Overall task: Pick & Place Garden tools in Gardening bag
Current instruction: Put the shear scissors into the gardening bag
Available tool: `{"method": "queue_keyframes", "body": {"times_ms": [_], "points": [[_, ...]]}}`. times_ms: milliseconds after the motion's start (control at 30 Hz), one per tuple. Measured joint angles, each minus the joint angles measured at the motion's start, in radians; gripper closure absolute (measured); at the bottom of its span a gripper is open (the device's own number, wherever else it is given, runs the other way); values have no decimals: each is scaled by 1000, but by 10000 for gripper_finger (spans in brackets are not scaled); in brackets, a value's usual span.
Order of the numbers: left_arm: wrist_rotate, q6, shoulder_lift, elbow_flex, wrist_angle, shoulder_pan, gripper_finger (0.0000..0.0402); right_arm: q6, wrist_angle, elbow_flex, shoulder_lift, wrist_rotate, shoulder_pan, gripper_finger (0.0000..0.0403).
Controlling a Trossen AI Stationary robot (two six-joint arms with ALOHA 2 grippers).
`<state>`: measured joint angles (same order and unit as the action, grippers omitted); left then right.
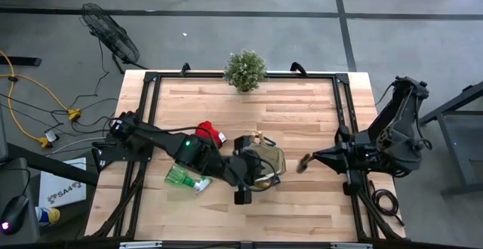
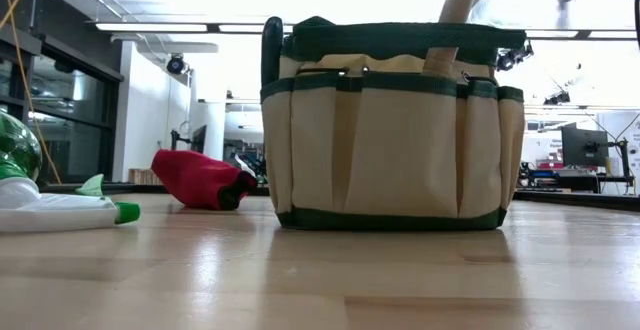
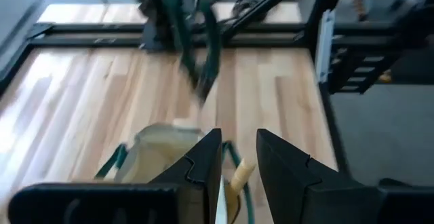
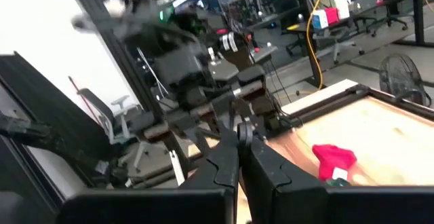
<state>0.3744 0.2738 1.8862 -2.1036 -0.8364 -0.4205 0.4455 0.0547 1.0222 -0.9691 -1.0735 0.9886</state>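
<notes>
From above, the bag (image 1: 266,166) sits mid-table. The left gripper (image 1: 243,175) hangs at its left edge. A red glove (image 1: 209,133) lies beyond the bag's left side and a spray bottle (image 1: 186,179) lies left of the bag. The right gripper (image 1: 308,161) is moving just right of the bag.

At table level, a wooden handle (image 2: 456,15) sticks up out of the bag (image 2: 390,130); the glove (image 2: 200,179) and the bottle (image 2: 50,205) lie to its left.

From the left wrist, the fingers (image 3: 207,166) stand spread, holding nothing, directly over the bag (image 3: 159,149) and a handle (image 3: 239,178).

From the right wrist, the fingers (image 4: 227,159) are pressed together; the glove (image 4: 333,157) lies beyond them.
</notes>
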Motion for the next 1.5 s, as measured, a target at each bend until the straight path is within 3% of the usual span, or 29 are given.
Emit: {"method": "queue_keyframes", "body": {"times_ms": [400,667,1000,1500], "points": [[-208,-36,0,185,339,71,311,57,80,0,0,2,-12,399],[-210,-34,0,266,445,74,311,102,134,0,-4,7,-32,399],[-235,-64,0,268,537,75,311,101,178,0,-5,53,-111,399],[-206,-114,-36,267,534,94,311,45,118,0,-12,168,-226,399]]}}
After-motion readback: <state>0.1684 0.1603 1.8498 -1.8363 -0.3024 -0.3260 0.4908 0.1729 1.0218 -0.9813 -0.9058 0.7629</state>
